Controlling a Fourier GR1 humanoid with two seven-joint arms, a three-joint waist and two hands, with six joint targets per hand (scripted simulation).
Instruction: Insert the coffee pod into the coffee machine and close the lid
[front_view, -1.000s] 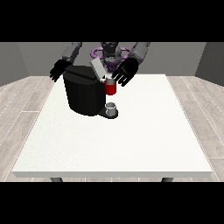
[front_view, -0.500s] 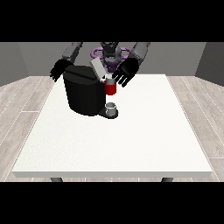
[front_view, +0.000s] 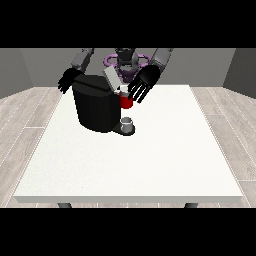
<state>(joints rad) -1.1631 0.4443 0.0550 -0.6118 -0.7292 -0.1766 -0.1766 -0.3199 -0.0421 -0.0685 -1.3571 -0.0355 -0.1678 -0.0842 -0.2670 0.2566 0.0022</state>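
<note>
Table (front_view: 150, 165): you see a large white top; the black coffee machine (front_view: 97, 107) stands on its far part.
Floor (front_view: 22, 120): pale wood planks.
Walls (front_view: 30, 67): grey.
Hand at the view's right (front_view: 144, 83): fingers spread, holding nothing, just beside the red pod holder (front_view: 125, 101).
Hand at the view's left (front_view: 67, 80): fingers relaxed, holding nothing.

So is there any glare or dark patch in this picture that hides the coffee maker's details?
Front view: no glare on the white table, which is evenly lit; the black coffee maker reads as one dark mass with few details; the red part and the hand at the view's right stand out clearly.
</note>
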